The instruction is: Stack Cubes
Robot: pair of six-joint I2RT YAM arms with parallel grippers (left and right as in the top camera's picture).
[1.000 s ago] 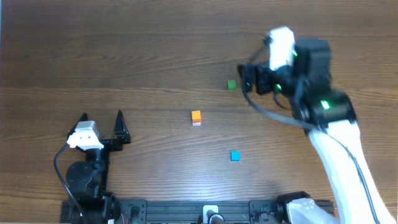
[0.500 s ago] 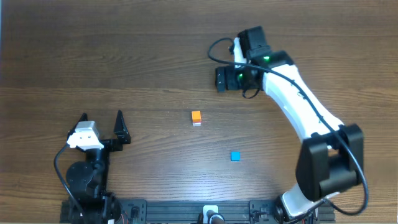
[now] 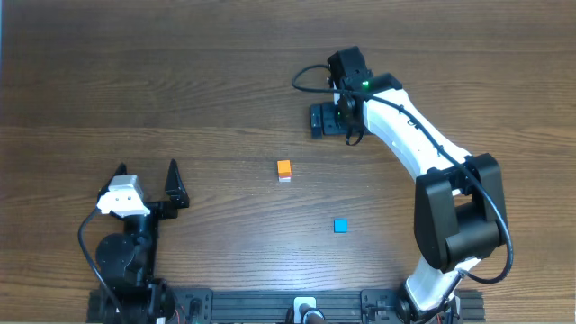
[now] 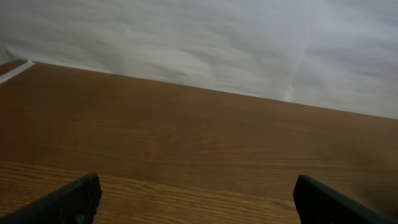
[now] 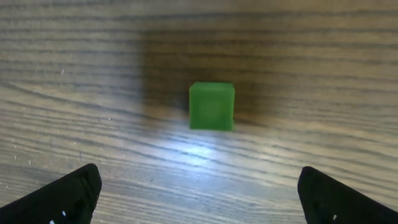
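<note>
- Your right gripper point(image 3: 326, 120) is out at the far side of the dark wood-grain surface point(image 3: 180, 72). Its fingers point(image 5: 68, 193) are spread wide with nothing in them.
- The small green cube point(image 5: 212, 106) sits on the surface, centred in line with the gap between those fingers and touching neither one. The face toward the wrist camera is plain green.
- Your left gripper point(image 3: 147, 171) is close to its own base. Its fingers point(image 4: 68, 199) are wide apart too and holding nothing, and its wrist view looks across the wood to a white wall point(image 4: 199, 37).
- The small orange cube point(image 3: 284, 167) is near the middle of the surface, well apart from both grippers. There's a pale strip on its near edge, and I can't tell if that's another cube underneath.
- The small blue cube point(image 3: 340, 225) sits alone, nearer the bases and a bit right of the orange one.
</note>
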